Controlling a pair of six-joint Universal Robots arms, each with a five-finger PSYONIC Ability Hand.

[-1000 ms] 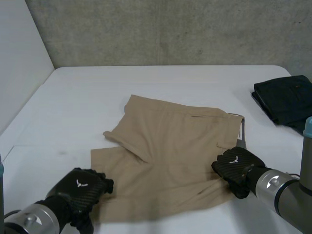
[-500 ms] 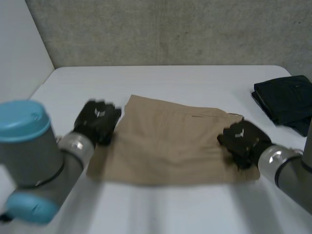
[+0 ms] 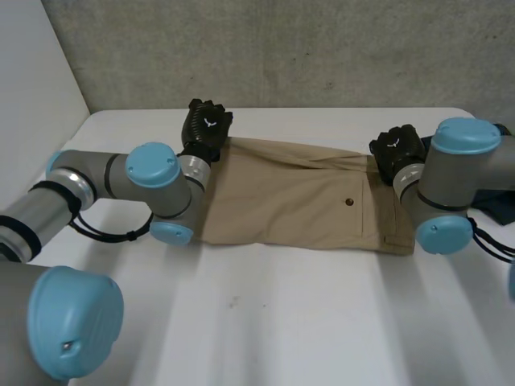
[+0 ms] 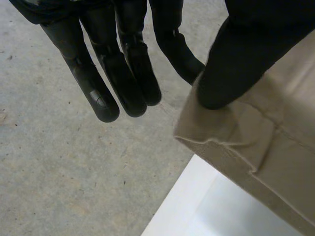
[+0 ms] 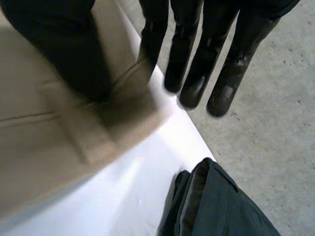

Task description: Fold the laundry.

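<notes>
Head view: the tan shorts (image 3: pixel 298 201) lay folded into a long, flat band across the far half of the white table (image 3: pixel 282 322), button side up. The left hand (image 3: pixel 205 129) sat at the band's far left corner and the right hand (image 3: pixel 396 149) at its far right corner.

Left wrist view: the left hand (image 4: pixel 246 54) pinched the hemmed corner of the shorts (image 4: pixel 275 147) between thumb and one finger. The other fingers (image 4: pixel 101 98) hung straight, clear of the cloth.

Right wrist view: the right hand (image 5: pixel 59 49) pinched a corner of the shorts (image 5: pixel 49 147) the same way, with its remaining fingers (image 5: pixel 224 93) straight past the cloth's edge. A dark folded garment (image 5: pixel 216 206) lay on the table (image 5: pixel 123 196) near that corner.
</notes>
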